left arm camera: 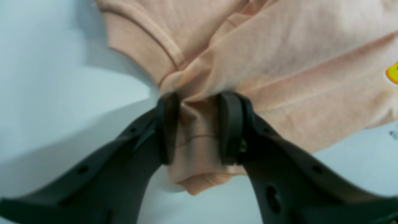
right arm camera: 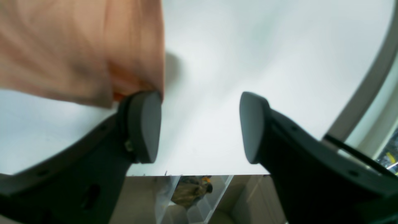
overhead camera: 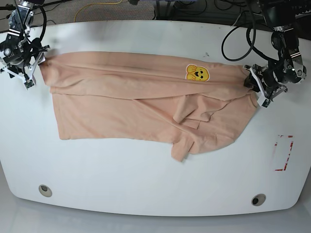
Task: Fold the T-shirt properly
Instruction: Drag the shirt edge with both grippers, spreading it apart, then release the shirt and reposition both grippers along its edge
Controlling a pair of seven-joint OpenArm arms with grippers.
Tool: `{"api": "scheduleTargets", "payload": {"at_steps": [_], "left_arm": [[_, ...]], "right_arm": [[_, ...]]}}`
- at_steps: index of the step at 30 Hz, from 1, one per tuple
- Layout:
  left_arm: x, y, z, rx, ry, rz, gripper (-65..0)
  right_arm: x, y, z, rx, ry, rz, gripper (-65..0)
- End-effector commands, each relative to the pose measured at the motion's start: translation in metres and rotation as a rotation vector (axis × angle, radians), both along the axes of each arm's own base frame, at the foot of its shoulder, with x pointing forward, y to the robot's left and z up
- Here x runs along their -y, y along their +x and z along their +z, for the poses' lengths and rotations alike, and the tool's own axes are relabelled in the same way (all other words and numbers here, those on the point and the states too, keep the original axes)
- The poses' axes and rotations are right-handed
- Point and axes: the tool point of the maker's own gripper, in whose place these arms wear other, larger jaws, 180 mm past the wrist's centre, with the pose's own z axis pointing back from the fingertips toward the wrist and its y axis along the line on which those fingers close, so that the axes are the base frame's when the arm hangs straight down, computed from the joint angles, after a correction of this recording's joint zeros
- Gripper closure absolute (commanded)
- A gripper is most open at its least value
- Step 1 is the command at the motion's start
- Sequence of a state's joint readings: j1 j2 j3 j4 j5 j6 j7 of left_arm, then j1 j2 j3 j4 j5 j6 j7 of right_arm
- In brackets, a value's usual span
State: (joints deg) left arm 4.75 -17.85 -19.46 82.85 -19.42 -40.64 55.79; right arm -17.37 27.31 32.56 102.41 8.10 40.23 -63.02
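Black fingers fill the front of both wrist views. Going left to right in the base view, the right gripper (overhead camera: 30, 65) sits at about 10 o'clock on the white counter (overhead camera: 146, 184). Its fingers (right arm camera: 144, 126) stand wide apart with nothing between them. One finger just touches the edge of the T-shirt (overhead camera: 141, 104), but it does not hold it.

The T-shirt lies across the middle of the counter, stretched from 9 o'clock toward 3 o'clock. It is already doubled over along its long side. A sleeve (overhead camera: 183, 145) pokes out at about 6 o'clock of the cloth, and some wrinkles bunch up near it. A yellow emblem (overhead camera: 197, 73) shows near the top edge, at about 1 o'clock.

At about 3 o'clock, the left gripper (overhead camera: 255, 87) pinches a bunch of the peach cloth, next to the neck band (left arm camera: 146, 46). Its fingers (left arm camera: 230, 127) squeeze the cloth from both sides.

To do this step well, I think the right gripper should first close on its corner, so both ends are held. Then both arms should pull gently apart to make the cloth flat. They should lift together, at the same height, so the fold lands straight. The loose sleeve probably needs tucking in too.
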Motion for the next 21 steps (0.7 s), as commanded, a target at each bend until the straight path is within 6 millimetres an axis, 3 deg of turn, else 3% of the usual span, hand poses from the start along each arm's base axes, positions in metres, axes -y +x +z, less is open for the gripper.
{"api": "scheduleTargets", "payload": {"at_steps": [1,13,18,21], "left_arm": [[-0.027,-0.04,-0.023,-0.196,0.144,0.003,-21.0],[-0.029,-0.04,-0.017,-0.199,0.155,0.005,-21.0],[-0.04,-0.027,0.01,-0.12,0.193,0.04,-21.0],[-0.031,-0.019,0.022,-0.081,0.191,0.044,-21.1]], "right_arm": [[0.0,0.008,0.021,0.034,-0.048,0.012,-37.9],[-0.021,0.01,0.031,0.061,-0.048,0.022,-37.9],[-0.032,0.012,0.025,0.076,-0.009,0.011,-37.9],[-0.043,0.027,0.03,0.127,0.017,0.011,-37.9]]}}
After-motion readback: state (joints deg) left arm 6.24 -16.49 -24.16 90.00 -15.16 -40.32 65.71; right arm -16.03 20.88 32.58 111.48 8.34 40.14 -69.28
